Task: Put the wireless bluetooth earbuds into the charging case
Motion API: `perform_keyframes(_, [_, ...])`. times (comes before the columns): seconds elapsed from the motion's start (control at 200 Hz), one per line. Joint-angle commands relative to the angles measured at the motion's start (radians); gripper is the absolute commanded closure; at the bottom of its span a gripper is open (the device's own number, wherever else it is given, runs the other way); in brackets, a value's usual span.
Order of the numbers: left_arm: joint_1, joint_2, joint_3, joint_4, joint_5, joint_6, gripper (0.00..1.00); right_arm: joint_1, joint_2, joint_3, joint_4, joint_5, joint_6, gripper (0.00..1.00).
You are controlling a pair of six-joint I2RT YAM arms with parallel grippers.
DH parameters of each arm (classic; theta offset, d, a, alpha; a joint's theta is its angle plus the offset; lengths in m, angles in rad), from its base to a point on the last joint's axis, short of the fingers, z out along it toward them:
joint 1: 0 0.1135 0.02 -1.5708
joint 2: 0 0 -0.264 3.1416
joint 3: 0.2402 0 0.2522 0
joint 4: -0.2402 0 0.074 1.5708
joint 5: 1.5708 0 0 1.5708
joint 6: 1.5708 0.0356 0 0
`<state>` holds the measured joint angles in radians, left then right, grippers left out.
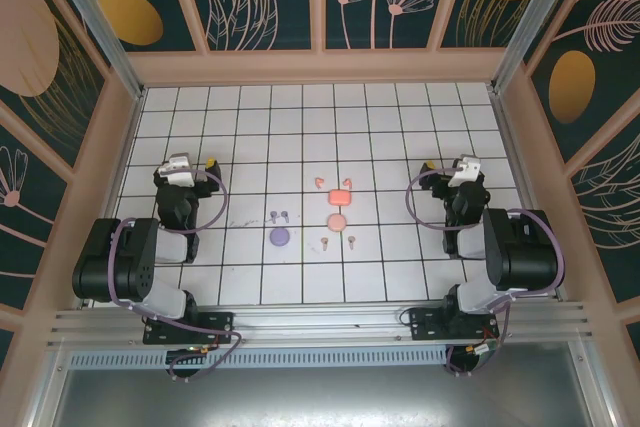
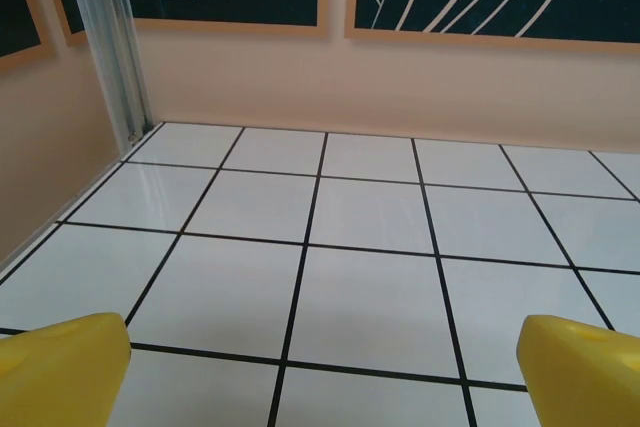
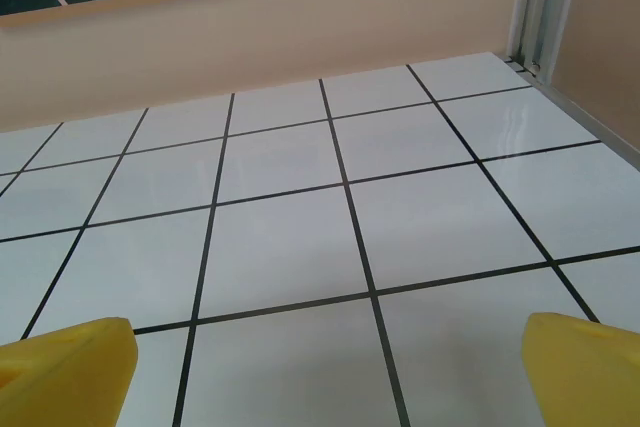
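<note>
Tiled bench [image 1: 250, 127] with left arm [image 1: 120, 262] and right arm [image 1: 520, 247]; the left jaws and right jaws both stand wide and empty. Between them lie the lilac case [image 1: 279, 237], coral case [image 1: 339, 196] and pale pink case [image 1: 337, 221]. The 6 earbuds [image 1: 284, 214] lie loose beside the cases, apart from both jaws: lilac pair [image 1: 271, 214], coral pair [image 1: 317, 183], pale pink pair [image 1: 323, 242].

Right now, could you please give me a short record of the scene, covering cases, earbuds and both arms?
cases: lilac round plastic case; coral-pink squarish plastic case; pale pink round plastic case
earbuds: tiny stemmed plastic lilac pair, coral-pink pair, pale pink pair, all loose on white tiled table
left fingers: yellow, open, holding nothing
right fingers: yellow, open, holding nothing
progress: no earbud in a case yet
</note>
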<state>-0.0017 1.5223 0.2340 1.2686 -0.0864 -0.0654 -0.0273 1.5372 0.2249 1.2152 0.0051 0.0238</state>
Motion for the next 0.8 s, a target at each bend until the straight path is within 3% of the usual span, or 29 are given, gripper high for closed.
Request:
perform_keyframes(0.0, [0.006,-0.002,0.002,0.004,-0.004,-0.015,0.01,-0.004,0.003,0.012,0.024,-0.019,-0.01,0.01])
perform_keyframes(0.796, [0.006,0.0,0.012,-0.012,-0.003,-0.016,0.01,-0.012,0.002,0.014,0.02,-0.033,-0.007,0.01])
